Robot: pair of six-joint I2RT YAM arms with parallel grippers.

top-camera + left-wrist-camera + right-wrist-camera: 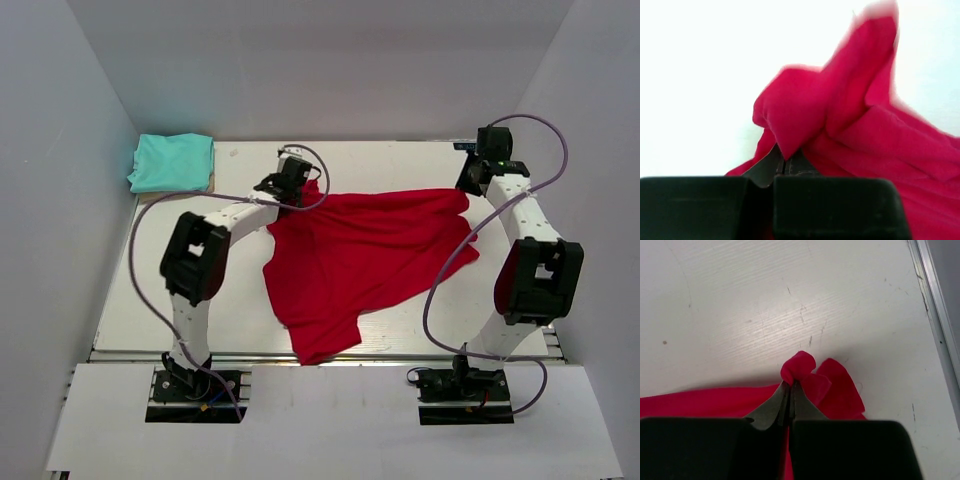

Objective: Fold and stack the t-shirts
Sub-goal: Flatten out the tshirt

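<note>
Left gripper (292,186): clenched on a bunched edge of the red t-shirt (365,250). In the left wrist view the fingertips meet with cloth pinched between them. A peak of fabric rises straight ahead of them, and more drapes off to their right.

Right gripper (472,178): clamped on the same shirt's far right corner. In the right wrist view a small rolled nub of red pokes out just past the closed fingertips, with a loose flap just to their right.

Red t-shirt: its far edge runs from one gripper to the other. The rest lies open and wrinkled on the table (400,165), trailing back from both tools toward the arm bases. Its lowest end reaches the near edge between the 2 bases.

Teal t-shirt (172,162): a neat rectangular fold lying flat, well to the left of the left gripper in the far left corner. It lies apart from the red cloth.

Surface ahead of the right gripper: white, faintly scratched, with a metal rail (935,315) off to the right.

Stacking: the 2 shirts lie separately; the red one is unfolded.
</note>
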